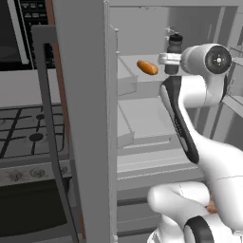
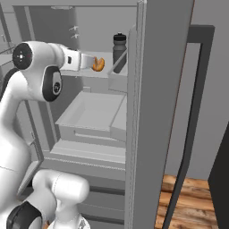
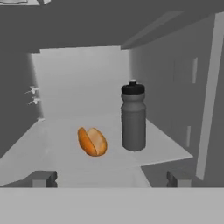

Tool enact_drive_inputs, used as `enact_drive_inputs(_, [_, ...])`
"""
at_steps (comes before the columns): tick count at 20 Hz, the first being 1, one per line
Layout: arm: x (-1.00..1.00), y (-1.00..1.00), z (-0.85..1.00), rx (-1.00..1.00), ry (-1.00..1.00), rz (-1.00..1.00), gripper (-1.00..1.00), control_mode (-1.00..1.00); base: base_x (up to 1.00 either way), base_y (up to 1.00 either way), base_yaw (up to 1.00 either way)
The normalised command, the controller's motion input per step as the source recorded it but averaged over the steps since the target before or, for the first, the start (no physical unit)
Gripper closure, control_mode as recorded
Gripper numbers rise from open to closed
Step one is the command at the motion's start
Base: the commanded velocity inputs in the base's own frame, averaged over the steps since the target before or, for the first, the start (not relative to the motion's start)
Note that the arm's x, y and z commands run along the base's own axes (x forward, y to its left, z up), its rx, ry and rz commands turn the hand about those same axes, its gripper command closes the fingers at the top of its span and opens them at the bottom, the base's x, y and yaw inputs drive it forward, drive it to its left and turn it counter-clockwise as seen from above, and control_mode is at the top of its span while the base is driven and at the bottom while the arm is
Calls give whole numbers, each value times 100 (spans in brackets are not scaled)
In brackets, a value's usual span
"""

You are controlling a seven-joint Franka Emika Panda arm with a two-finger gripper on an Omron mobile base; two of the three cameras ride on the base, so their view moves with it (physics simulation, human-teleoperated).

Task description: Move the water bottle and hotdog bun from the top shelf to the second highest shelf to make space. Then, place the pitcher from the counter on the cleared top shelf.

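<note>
jaws: spread wide, nothing between them; the two dark tips sit at lower left and lower right of the hand view
gripper (image 3: 109, 178): level with the front edge of the top shelf, pointing into the fridge, short of both items; in the base views the fingers are visible beyond the wrist
hotdog bun (image 3: 92, 141): orange-brown, lying on the top shelf, centre-left of the hand view, apart from the gripper; also upper centre of the left base view (image 1: 147, 67), and upper left-centre of the right base view (image 2: 99, 64), partly behind the gripper
water bottle (image 3: 133, 117): dark grey, black cap, upright on the top shelf just right of the bun, not touching it; upper right of the left base view (image 1: 174, 50), middle hidden by the gripper; top centre of the right base view (image 2: 119, 48)
top shelf (image 3: 57, 131): light grey, carries bun and bottle
second highest shelf (image 1: 144, 118): light grey board below the top one, mid-frame in the left base view; also (image 2: 91, 109)
pitcher: cannot tell where
arm (image 1: 182, 118): white, rises from lower right of the left base view, wrist at top-shelf height
stove (image 1: 28, 130): black gas burners, left edge of the left base view
wood floor (image 2: 188, 201): lower right of the right base view
</note>
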Motion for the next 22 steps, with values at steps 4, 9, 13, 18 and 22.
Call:
enact_drive_inputs(4, [13,-17,15,3,2,0,-100,-100,0,0,0])
enact_drive_inputs(9, [25,-14,1,0,5,0,-100,-100,0,0,0])
enact_drive_inputs(13, [28,-11,-1,0,2,0,-100,-100,0,0,0])
enact_drive_inputs(18, [29,-10,-13,-1,0,0,-100,-100,0,0,0])
enact_drive_inputs(22, [36,-17,-10,-1,0,0,-100,-100,0,0,0])
